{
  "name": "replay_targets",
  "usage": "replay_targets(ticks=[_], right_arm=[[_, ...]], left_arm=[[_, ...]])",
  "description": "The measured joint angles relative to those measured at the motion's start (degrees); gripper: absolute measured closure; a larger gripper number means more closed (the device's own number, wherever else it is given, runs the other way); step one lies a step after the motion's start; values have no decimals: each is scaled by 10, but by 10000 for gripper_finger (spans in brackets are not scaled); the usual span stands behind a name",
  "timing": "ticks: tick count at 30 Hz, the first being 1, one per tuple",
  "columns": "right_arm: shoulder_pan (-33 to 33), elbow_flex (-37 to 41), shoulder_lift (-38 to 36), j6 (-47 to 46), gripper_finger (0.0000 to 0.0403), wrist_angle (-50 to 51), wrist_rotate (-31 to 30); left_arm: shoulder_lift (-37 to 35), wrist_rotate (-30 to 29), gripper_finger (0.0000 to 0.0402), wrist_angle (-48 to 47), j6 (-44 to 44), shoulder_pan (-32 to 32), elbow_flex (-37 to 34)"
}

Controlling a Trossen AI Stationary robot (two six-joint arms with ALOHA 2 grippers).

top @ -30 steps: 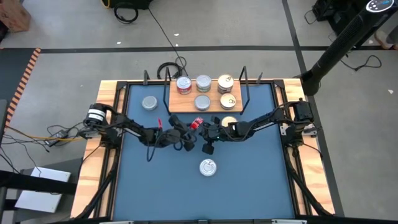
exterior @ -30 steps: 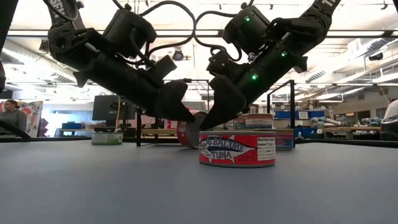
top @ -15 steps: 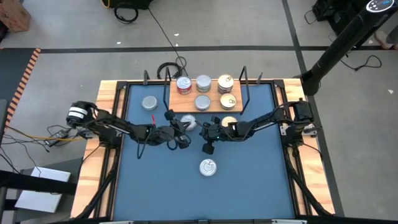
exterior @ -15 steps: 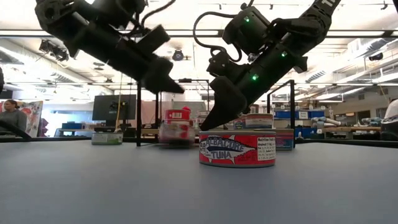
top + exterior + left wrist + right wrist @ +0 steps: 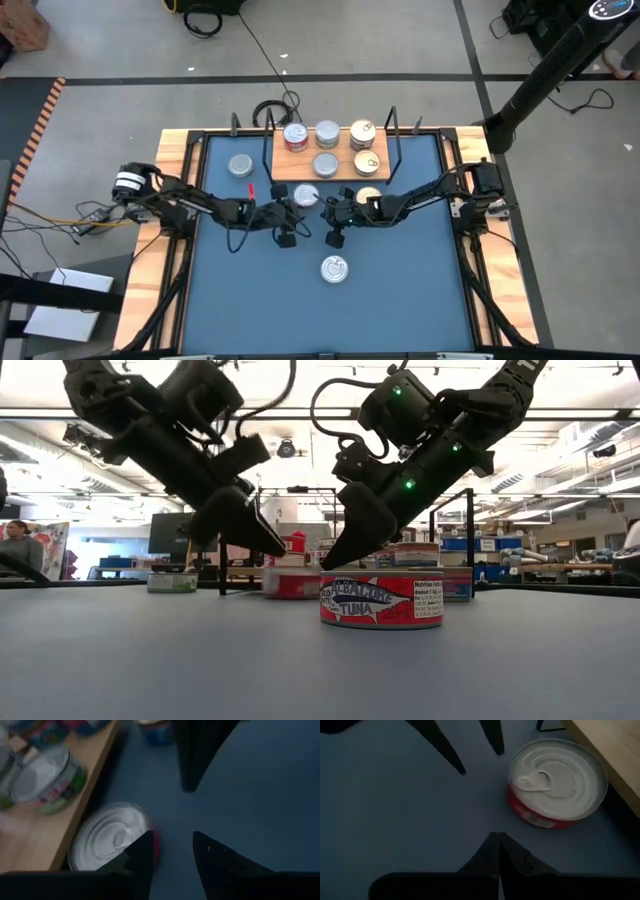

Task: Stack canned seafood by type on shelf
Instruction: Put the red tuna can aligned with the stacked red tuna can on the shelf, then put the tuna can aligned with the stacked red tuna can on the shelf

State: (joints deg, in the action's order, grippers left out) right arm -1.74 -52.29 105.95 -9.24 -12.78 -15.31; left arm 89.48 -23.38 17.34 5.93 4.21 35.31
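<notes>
Since a second ago the red tin [image 5: 306,196] has gone from tipped on edge between the two claws to lying flat, silver lid up, on the blue counter [image 5: 400,280] just in front of the shelf [image 5: 330,165]. Meanwhile the left claw [image 5: 291,219] has lifted off and dropped back down beside it.

Nearest the front edge sits a lone tuna tin [image 5: 335,269], lid up, well apart from everything else; in the low view its red label reads albacore tuna.

Further in, both claws hang over the middle of the counter. Left claw is spread, holding nothing, with the red tin just beside one finger [image 5: 142,857], not between them. Right claw [image 5: 331,212] is pressed together, tips down near the counter, empty too. From the right wrist the red tin [image 5: 555,782] lies flat right next to the shelf's edge, pull tab showing.

A gold-topped tin [image 5: 368,196] sits on the counter just beside the right arm, close to the shelf's front edge. Off to the left, a silver tin [image 5: 240,166] stands alone on the counter beside the shelf's end.

Farthest back, the shelf carries five tins: a red-sided one [image 5: 295,136], a silver one [image 5: 327,132] and a gold one [image 5: 362,132] along the back, then a silver one [image 5: 325,164] and a gold one [image 5: 366,163] in front.
</notes>
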Motion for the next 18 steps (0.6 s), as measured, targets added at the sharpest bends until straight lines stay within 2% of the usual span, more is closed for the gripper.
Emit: replay_targets(ticks=[12, 18], right_arm=[[-1, 0, 0, 2, 396, 1, 0], [-1, 0, 0, 4, 396, 1, 0]], left_arm=[[40, 6, 256, -27, 73, -40, 29], [40, 28, 261, -96, 78, -47, 42]])
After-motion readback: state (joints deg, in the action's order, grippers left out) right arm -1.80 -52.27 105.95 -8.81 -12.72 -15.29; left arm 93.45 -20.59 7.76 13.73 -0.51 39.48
